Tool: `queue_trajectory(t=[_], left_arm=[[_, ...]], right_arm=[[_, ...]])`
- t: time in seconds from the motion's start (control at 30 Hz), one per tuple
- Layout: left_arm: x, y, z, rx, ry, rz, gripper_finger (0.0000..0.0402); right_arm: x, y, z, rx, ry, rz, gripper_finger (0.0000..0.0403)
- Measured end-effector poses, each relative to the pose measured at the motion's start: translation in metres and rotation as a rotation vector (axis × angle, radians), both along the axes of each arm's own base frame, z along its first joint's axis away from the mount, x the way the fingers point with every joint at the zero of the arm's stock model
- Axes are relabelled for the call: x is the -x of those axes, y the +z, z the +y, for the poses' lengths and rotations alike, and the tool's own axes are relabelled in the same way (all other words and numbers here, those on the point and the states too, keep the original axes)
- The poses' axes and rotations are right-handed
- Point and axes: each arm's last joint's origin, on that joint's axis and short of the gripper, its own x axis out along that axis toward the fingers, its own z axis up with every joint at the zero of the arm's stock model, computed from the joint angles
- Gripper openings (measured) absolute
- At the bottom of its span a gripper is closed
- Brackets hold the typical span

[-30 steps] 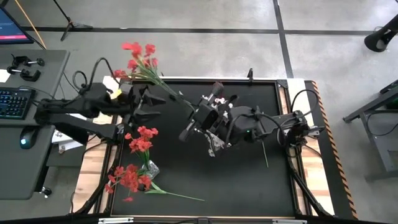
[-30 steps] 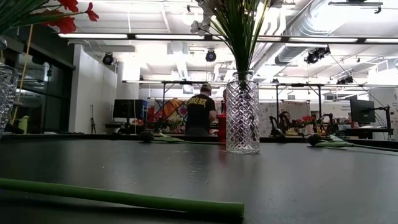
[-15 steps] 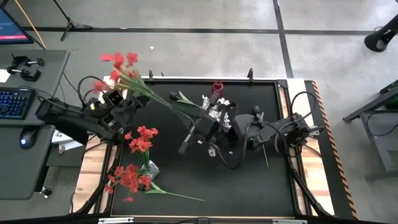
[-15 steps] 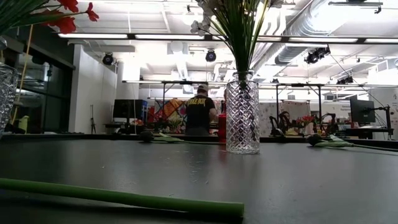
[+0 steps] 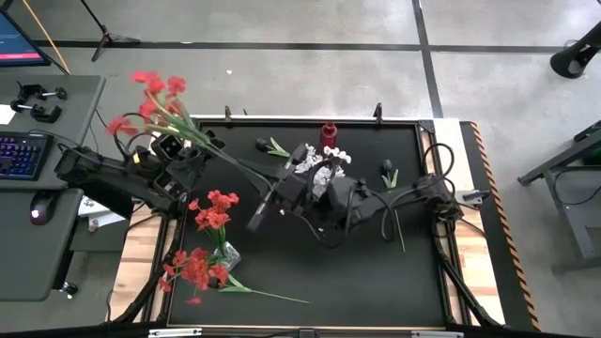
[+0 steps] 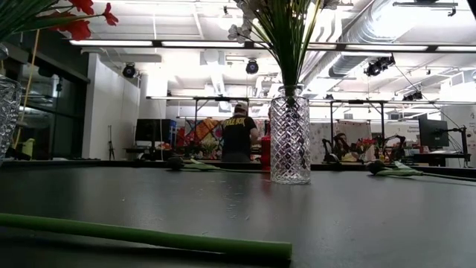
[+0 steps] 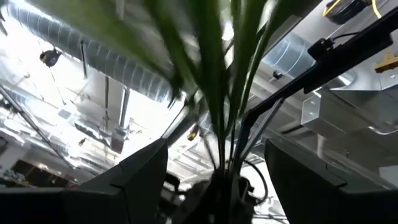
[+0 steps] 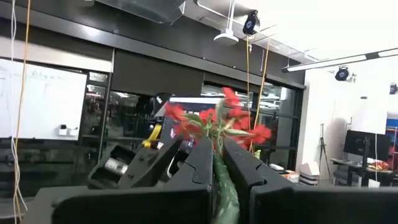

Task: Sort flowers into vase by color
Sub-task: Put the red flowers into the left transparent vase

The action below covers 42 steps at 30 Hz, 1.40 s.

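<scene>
A red flower bunch (image 5: pixel 150 94) on a long green stem (image 5: pixel 235 164) slants from beyond the table's far-left corner toward the middle. My right gripper (image 5: pixel 274 191) is shut on the stem's lower end; the red blooms (image 8: pixel 217 124) show past its fingers. My left gripper (image 5: pixel 185 155) stands open around the upper stems (image 7: pixel 217 124), its fingers apart on either side. A glass vase (image 5: pixel 223 252) holds red flowers (image 5: pixel 216 211). A second vase (image 6: pixel 290 141) holds white blooms (image 5: pixel 326 157). Another red bunch (image 5: pixel 192 269) lies on the table. My right gripper pinches the lower part of the stem (image 8: pixel 222 186) between its two fingers (image 8: pixel 202 165). The stem runs out along the fingers toward the blooms. The bunch is lifted clear of the table and slants up toward the left arm.
A dark bloom on a thin stem (image 5: pixel 392 188) lies under the right arm. A small red object (image 5: pixel 329 132) and a green leaf sprig (image 5: pixel 276 146) sit near the far edge. A loose stem (image 6: pixel 141 237) lies near the front. A desk with a keyboard (image 5: pixel 21 155) stands to the left.
Both arms have moved toward the table's left edge. The red bunch has travelled with them, and its blooms have swung from above the far edge to past the far-left corner. The right arm's shift has uncovered the white blooms in their vase.
</scene>
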Motion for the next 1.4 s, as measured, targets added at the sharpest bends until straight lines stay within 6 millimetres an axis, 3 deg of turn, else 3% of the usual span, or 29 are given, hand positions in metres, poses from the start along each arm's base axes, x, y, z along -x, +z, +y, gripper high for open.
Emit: queue_trajectory(t=[0.3, 0.7, 0.87, 1.17, 1.23, 1.4], left_arm=[[0.002, 0.015, 0.0, -0.039, 0.057, -0.043, 0.0256], [-0.002, 0.014, 0.001, -0.047, 0.137, -0.018, 0.0247], [-0.001, 0.014, 0.003, -0.018, 0.193, -0.006, 0.0197], [0.001, 0.016, 0.006, -0.004, 0.255, -0.022, 0.0021], [0.001, 0.016, 0.007, -0.005, 0.243, -0.031, 0.001], [0.002, 0.016, 0.006, 0.0, 0.19, -0.041, 0.005]], right_arm=[[-0.004, -0.004, -0.006, -0.071, 0.009, -0.002, 0.0], [-0.008, -0.006, -0.013, -0.084, 0.025, 0.006, 0.0], [-0.007, -0.005, -0.013, -0.072, 0.018, 0.0, 0.0], [-0.004, 0.0, -0.014, -0.048, -0.003, -0.031, 0.0], [-0.005, -0.001, -0.014, -0.059, 0.002, -0.027, 0.0], [-0.006, -0.001, -0.017, -0.069, 0.006, -0.031, 0.0]])
